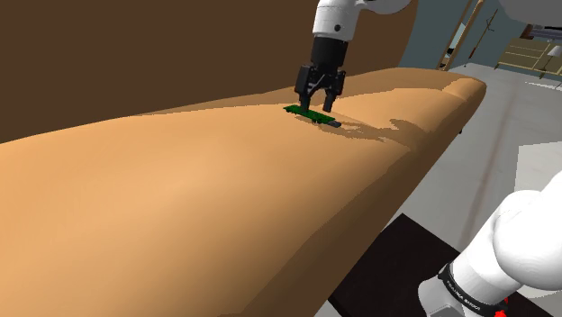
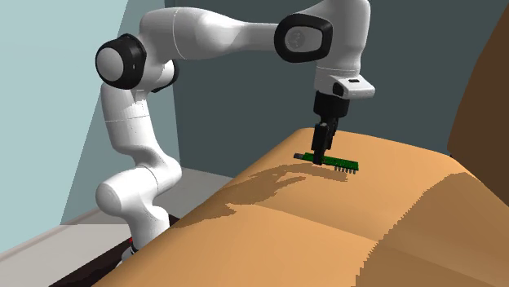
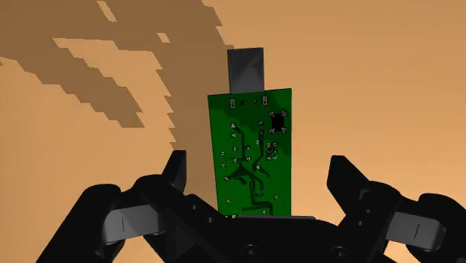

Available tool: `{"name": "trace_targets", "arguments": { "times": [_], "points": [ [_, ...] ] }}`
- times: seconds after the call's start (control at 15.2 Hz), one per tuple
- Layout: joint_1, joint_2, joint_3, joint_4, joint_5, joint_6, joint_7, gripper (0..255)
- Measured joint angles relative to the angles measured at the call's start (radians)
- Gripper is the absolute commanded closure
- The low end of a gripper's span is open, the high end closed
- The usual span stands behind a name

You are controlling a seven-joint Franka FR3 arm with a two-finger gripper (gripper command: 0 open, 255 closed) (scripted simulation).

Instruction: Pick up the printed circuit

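1. The step in hand looks like the final alignment before the grasp; the end effector [image 1: 318, 106] stands low over the printed circuit [image 1: 312, 113], wrist pointing down at it.

2. The printed circuit is a green board with a grey connector [image 3: 246, 69] at one end; it lies flat on a tan cushion [image 1: 180, 198], near the cushion's far end in the shoulder view, with a brown backrest [image 1: 135, 54] behind it.

3. The end effector is released, its jaws spread wide; in the wrist view the two black fingers [image 3: 177, 168] stand on either side of the board's long edges, each apart from it with tan cushion showing in the gaps; nothing is held.

4. The board runs lengthwise between the fingers, so closing would pinch it across its narrow width; that seems the right axis.

5. Whether the fingertips touch the cushion I cannot tell.

6. Next, I judge, the move calls for bringing the tips level with the board's thin edges, closing squarely on them, then lifting straight up; a flat, thin board on a soft surface may slide or tip if the pinch lands off-centre.
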Motion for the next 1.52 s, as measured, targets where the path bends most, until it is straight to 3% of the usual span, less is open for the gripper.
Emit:
{"name": "trace_targets", "arguments": {
  "times": [0.13,0.2,0.86,1.52],
  "points": [
    [0.0,-0.001,0.001,-0.023,0.0,0.022,-0.003,0],
    [0.0,-0.003,0.0,-0.031,0.001,0.027,-0.006,255],
    [-0.001,-0.006,-0.002,-0.033,-0.001,0.031,-0.007,255],
    [-0.001,0.018,-0.002,0.105,-0.003,-0.086,0.012,255]
  ]
}}
